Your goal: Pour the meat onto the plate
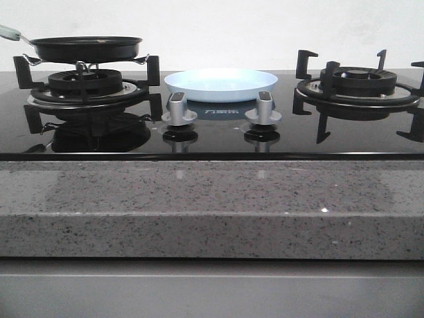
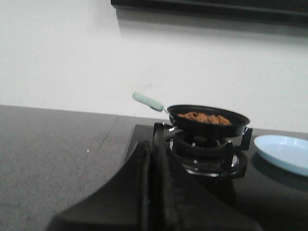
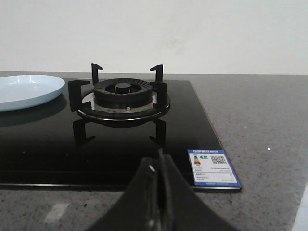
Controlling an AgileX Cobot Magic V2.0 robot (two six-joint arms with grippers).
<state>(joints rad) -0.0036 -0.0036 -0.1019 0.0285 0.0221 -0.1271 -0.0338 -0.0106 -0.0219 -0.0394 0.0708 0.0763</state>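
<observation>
The meat (image 2: 204,117) is a loose reddish-brown heap inside the black frying pan (image 2: 208,121) with a pale green handle (image 2: 148,101), standing on the left burner (image 1: 83,86). In the front view the pan (image 1: 86,46) hides the meat. The pale blue-white plate (image 1: 220,84) lies on the black hob between the two burners; it also shows in the left wrist view (image 2: 284,152) and the right wrist view (image 3: 26,90). My left gripper (image 2: 153,147) is shut and empty, short of the pan over the hob's edge. My right gripper (image 3: 159,159) is shut and empty, before the right burner (image 3: 122,96).
Two silver knobs (image 1: 179,108) (image 1: 264,108) stand in front of the plate. The right burner's black grate (image 1: 358,83) has upright prongs. A blue-white label (image 3: 212,167) sticks on the hob's corner. Grey speckled counter (image 1: 212,205) runs along the front; a white wall stands behind.
</observation>
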